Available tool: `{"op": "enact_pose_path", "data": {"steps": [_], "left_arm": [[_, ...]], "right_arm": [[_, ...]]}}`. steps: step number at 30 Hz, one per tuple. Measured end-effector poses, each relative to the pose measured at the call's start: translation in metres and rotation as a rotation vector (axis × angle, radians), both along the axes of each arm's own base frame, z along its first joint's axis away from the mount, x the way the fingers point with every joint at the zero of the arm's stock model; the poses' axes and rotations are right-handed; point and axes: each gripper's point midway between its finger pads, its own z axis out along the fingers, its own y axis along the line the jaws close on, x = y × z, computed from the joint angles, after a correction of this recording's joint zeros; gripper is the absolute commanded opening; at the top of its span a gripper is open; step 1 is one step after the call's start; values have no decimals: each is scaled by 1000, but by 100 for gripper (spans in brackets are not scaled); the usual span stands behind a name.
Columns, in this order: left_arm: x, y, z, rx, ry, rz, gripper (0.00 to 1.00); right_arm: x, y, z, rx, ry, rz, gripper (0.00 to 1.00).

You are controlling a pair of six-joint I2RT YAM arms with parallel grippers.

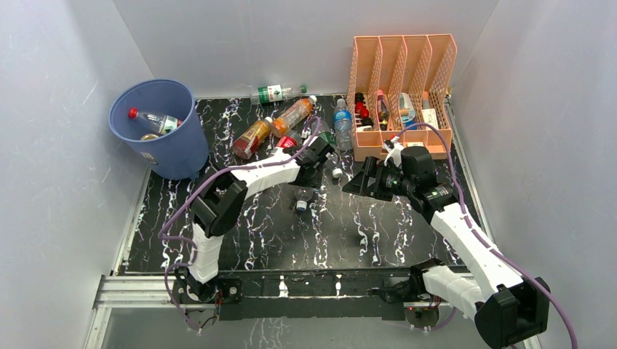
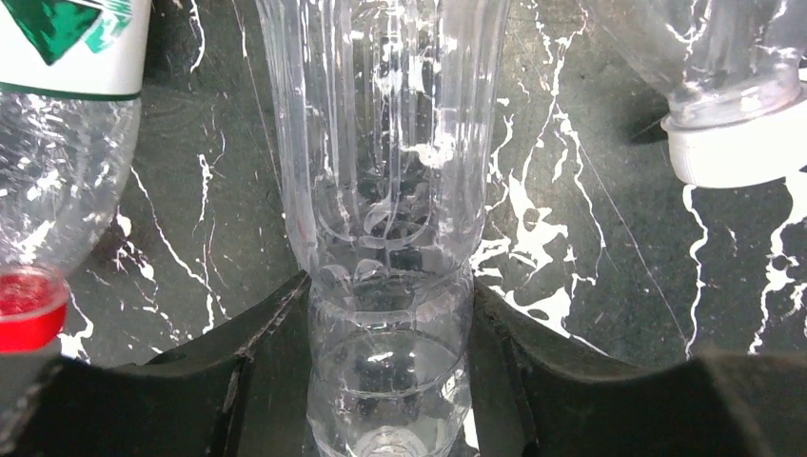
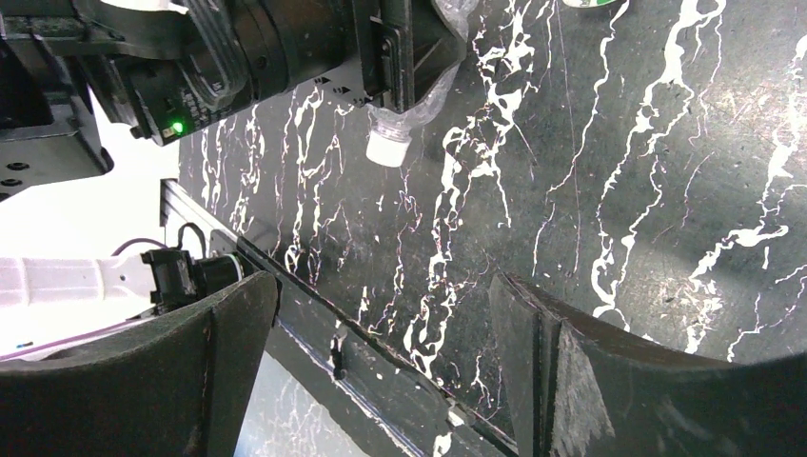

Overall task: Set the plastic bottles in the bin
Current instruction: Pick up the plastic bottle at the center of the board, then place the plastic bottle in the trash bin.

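Lying with its long axis straight away from the left wrist, the clear ribbed plastic bottle (image 2: pixel 390 190) rests on the black marbled counter (image 2: pixel 571 238), its narrow waist between the left fingers (image 2: pixel 252 357), which press both sides and seem to have hold of it. The round blue plastic bin (image 1: pixel 174 156) stands well apart at this arm's far left. The right fingers (image 3: pixel 542 333) gape wide, holding nothing.
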Motion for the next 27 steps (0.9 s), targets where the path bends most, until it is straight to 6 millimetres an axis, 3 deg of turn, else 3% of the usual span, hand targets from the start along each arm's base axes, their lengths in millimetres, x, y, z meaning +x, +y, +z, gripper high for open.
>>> {"op": "enact_pose_path", "data": {"steps": [4, 7, 18, 21, 27], "left_arm": [[-5, 2, 11, -17, 1, -5, 24], [-7, 3, 38, -52, -28, -7, 25], [-11, 23, 198, -244, -253, -12, 28], [-8, 47, 224, -257, -295, 18, 29], [18, 142, 268, -223, -378, 198, 31]], "right_arm": [[0, 0, 0, 0, 0, 0, 88], [0, 0, 0, 1, 0, 0, 88], [-2, 2, 1, 13, 8, 8, 88], [-3, 2, 2, 18, 11, 11, 88], [-4, 4, 3, 26, 16, 17, 88]]}}
